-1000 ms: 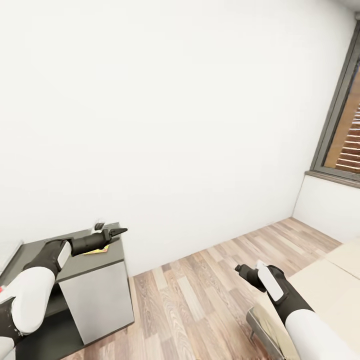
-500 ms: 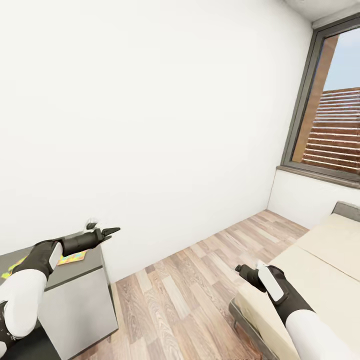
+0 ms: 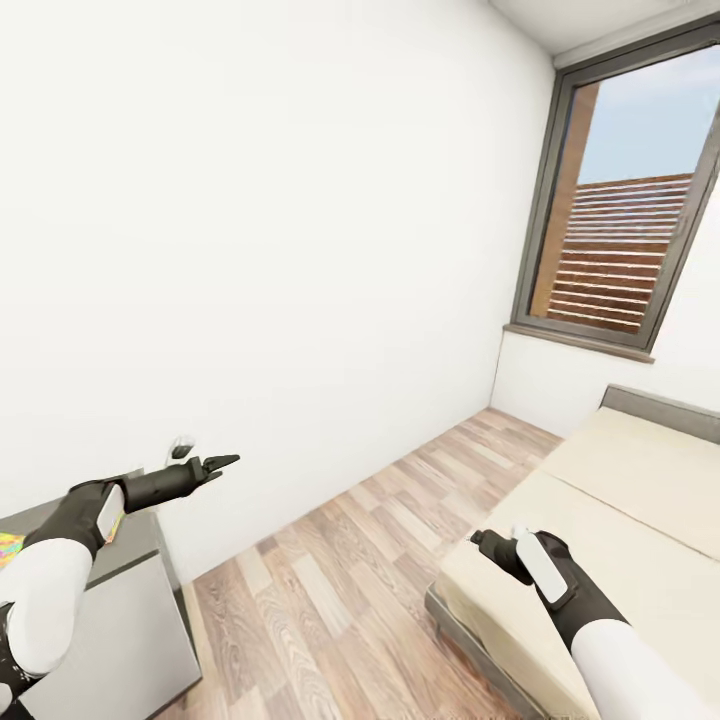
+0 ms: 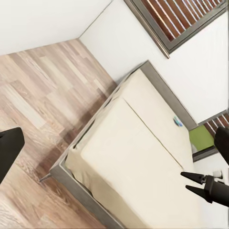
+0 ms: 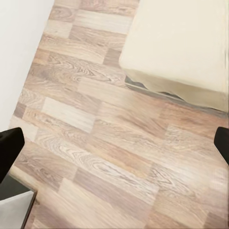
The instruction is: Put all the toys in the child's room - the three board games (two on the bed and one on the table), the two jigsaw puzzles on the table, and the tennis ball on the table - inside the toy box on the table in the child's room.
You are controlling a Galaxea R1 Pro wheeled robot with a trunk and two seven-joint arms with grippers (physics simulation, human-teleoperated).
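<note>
At the far left of the head view a strip of a jigsaw puzzle (image 3: 8,548) lies on the dark grey cabinet top (image 3: 135,535), mostly hidden by the left forearm. The left gripper (image 3: 222,462) reaches out past the cabinet's edge toward the white wall (image 3: 300,250), its thin fingers wide apart at the tips and holding nothing. Wood plank floor (image 3: 330,560) runs through the middle. The right gripper (image 3: 483,543) hangs over the near corner of the bed (image 3: 640,500), and its fingers are too foreshortened to judge. Behind the bed stands a tall dark-framed window (image 3: 625,200). In the left wrist view the beige mattress (image 4: 138,157) stretches away, with a small blue board game (image 4: 178,122) near its far end.
</note>
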